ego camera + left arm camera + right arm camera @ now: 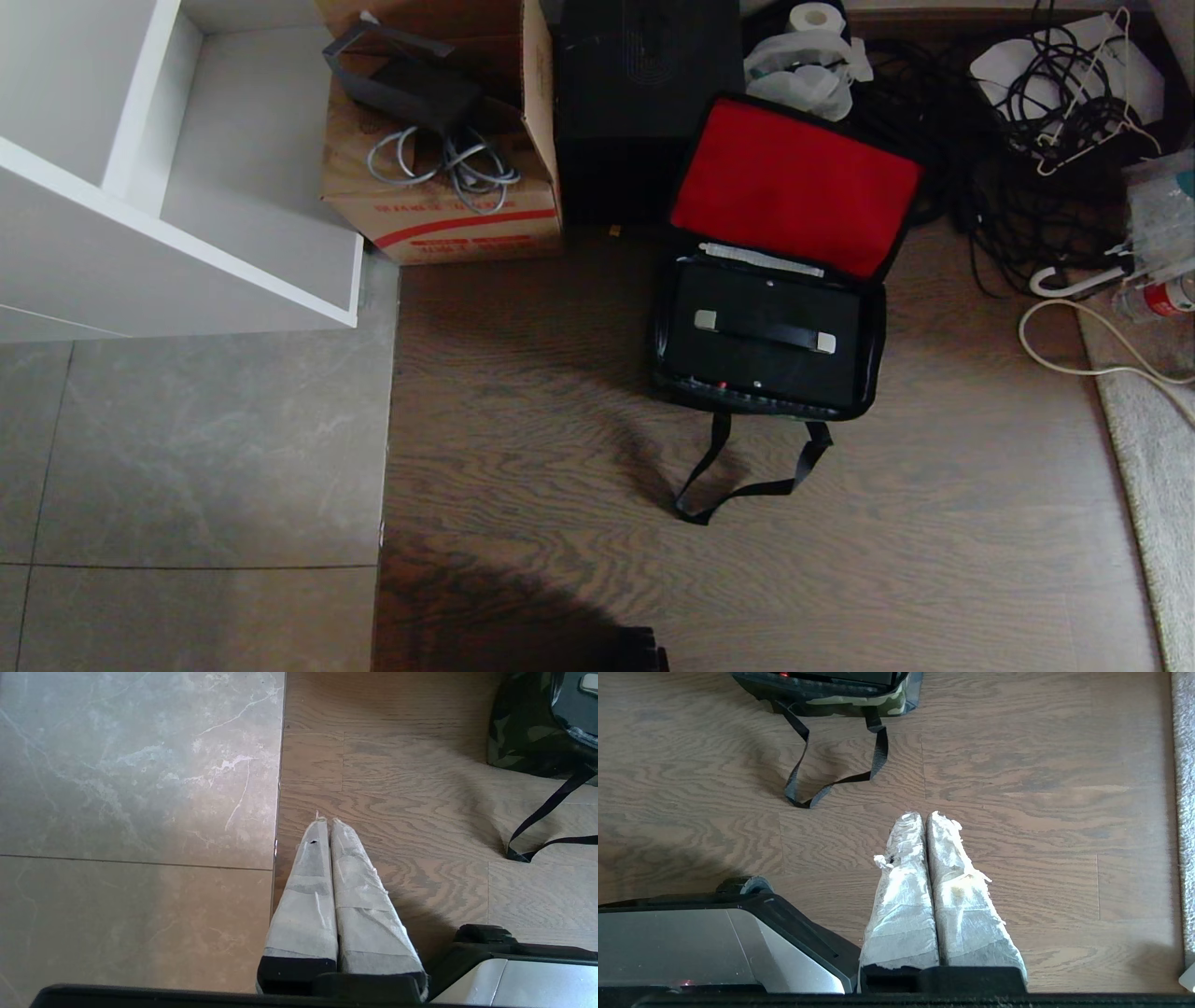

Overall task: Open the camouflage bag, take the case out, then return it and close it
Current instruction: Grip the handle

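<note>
The camouflage bag (873, 345) lies open on the wooden floor, its red-lined lid (794, 187) folded back. Inside it rests the flat black case (761, 350), with its black handle bar (764, 331) and silver end brackets facing up. The bag's black strap (738, 485) loops onto the floor in front. Neither arm appears in the head view. My left gripper (325, 820) hangs shut and empty over the seam between tile and wood, with the bag's corner (523, 742) far off. My right gripper (923, 814) is shut and empty above bare wood, short of the strap (831, 781) and bag (840, 702).
A tall plain black box (644, 103) and a brown carton (439, 187) with cables stand behind the bag. A white shelf unit (187, 187) sits at the left. Tangled black cables (1055, 140) and a light rug (1148, 448) lie at the right. My base (714, 942) shows beside the right gripper.
</note>
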### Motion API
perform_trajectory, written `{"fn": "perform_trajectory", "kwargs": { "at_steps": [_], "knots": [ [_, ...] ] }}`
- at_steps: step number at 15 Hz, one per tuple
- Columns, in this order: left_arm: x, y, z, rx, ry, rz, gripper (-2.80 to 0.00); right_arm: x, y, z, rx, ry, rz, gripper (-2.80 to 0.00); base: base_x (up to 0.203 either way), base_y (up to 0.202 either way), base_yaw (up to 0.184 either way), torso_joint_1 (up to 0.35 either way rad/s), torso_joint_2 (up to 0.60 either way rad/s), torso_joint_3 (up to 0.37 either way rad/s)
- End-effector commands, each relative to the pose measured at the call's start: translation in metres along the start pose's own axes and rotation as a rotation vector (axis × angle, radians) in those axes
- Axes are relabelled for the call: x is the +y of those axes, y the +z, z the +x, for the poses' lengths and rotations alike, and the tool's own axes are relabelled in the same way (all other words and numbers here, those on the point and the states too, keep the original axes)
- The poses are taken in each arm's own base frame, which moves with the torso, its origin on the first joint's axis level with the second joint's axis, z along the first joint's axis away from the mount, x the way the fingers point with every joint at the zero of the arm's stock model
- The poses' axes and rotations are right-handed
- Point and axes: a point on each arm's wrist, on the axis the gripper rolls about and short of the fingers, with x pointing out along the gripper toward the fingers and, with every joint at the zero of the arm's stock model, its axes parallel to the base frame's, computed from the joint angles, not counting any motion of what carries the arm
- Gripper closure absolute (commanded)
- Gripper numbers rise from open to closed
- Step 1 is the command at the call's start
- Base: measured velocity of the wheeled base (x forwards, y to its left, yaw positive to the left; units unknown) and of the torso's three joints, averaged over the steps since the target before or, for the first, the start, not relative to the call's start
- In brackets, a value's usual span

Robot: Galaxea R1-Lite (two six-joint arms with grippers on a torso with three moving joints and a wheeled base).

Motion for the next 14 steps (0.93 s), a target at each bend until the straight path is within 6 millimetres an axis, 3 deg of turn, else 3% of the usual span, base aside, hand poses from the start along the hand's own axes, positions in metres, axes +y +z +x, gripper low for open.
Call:
{"fn": "perform_trajectory", "kwargs": {
  "at_steps": [1,10,14],
  "knots": [
    [0.0000,-0.0002,0.0001,0.000,0.001,0.000,0.00,0.0000,0.0000,0.0003,0.004,0.000,0.000,0.00,0.000,0.000,0.000,0.002,0.01,0.043],
    [0.0000,-0.0003,0.0001,0.001,0.001,-0.001,0.00,0.0000,0.0001,0.0002,0.003,0.000,0.000,0.00,0.000,0.000,0.000,0.000,0.00,0.003],
    [0.0000,-0.0003,0.0001,0.001,0.001,0.000,0.00,0.0000,0.0001,0.0002,0.003,0.000,0.000,0.00,0.071,0.000,0.001,0.002,0.00,0.003]
  ]
}}
